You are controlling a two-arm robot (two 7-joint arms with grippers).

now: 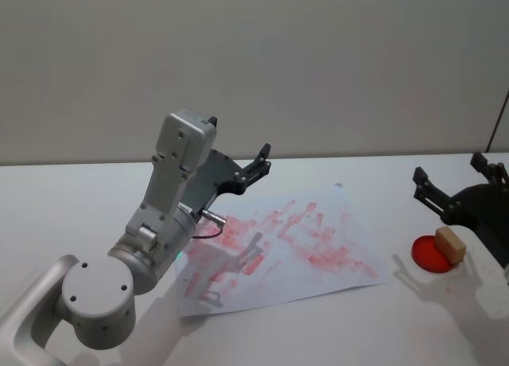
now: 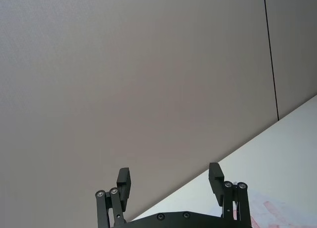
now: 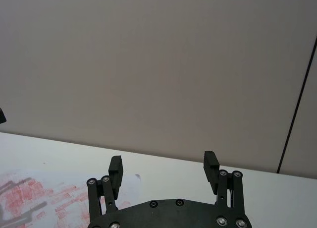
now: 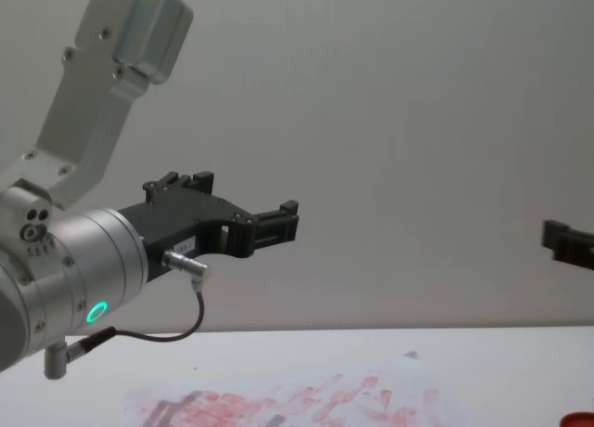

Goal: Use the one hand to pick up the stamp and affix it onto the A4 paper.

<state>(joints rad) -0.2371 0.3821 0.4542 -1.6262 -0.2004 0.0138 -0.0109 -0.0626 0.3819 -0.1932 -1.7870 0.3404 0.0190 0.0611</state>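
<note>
You can see the small light-brown wooden stamp resting on a flat red round pad, near the right edge of the white A4 paper covered with red prints. Your right gripper hovers beside the stamp, fingers spread and empty. The left gripper is raised over the paper, also spread and empty.

I see a plain grey-beige wall running behind the whole workspace, bare and evenly lit. A thin dark vertical seam splits it towards the right side. A white table meets its base, and soft shadows lie on the tabletop under diffuse light.
</note>
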